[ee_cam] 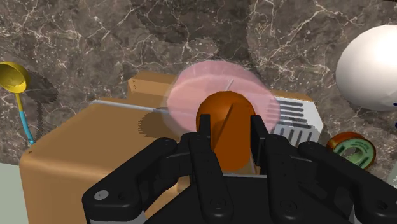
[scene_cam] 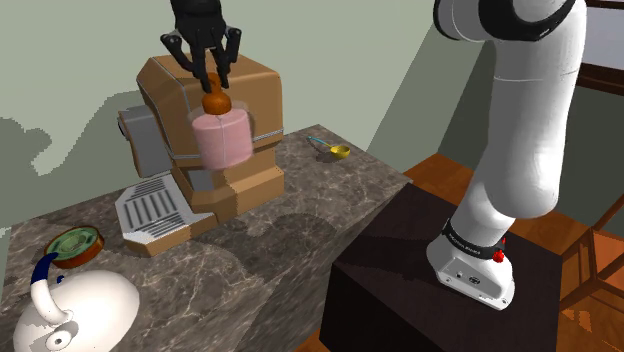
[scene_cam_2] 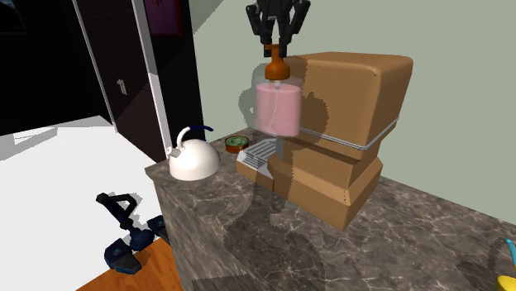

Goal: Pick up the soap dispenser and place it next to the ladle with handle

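The gripper [scene_cam: 213, 82] is clamped on the orange pump head of the soap dispenser [scene_cam: 223, 140], one black finger being pressed against each side of the head. The dispenser's translucent pink body is suspended directly below the gripper, upright, in front of the brown coffee machine [scene_cam: 250, 100] and above its grey drip tray [scene_cam: 150, 210]. The body is seen raised off the tray in the second exterior view. The ladle [scene_cam: 335, 150], with a yellow bowl and a blue handle, is laid on the dark marble table [scene_cam: 300, 215] on the far side of the coffee machine, well apart from the dispenser. A white kettle [scene_cam: 80, 310] and a small round green tin [scene_cam: 75, 243] are located beyond the drip tray
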### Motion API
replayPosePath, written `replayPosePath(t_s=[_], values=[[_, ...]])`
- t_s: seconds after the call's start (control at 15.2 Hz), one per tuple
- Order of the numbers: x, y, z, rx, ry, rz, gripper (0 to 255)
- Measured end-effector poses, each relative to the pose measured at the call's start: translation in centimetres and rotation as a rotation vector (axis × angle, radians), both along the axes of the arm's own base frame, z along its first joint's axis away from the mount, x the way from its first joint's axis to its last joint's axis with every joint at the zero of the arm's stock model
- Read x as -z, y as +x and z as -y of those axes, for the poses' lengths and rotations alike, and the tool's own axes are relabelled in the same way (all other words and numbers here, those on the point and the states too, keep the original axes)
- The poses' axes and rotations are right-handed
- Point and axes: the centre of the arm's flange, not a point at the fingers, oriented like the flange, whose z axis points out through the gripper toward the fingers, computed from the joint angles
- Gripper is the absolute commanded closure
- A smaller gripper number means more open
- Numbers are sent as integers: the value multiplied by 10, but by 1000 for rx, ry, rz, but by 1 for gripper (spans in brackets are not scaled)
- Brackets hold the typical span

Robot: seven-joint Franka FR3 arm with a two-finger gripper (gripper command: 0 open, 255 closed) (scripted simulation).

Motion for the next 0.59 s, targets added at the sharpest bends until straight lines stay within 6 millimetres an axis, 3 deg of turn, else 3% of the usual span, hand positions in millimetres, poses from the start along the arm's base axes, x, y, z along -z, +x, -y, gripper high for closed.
replayPosePath(t_s=[0.59], values=[[1, -13, 120, 2, -1, 0, 255]])
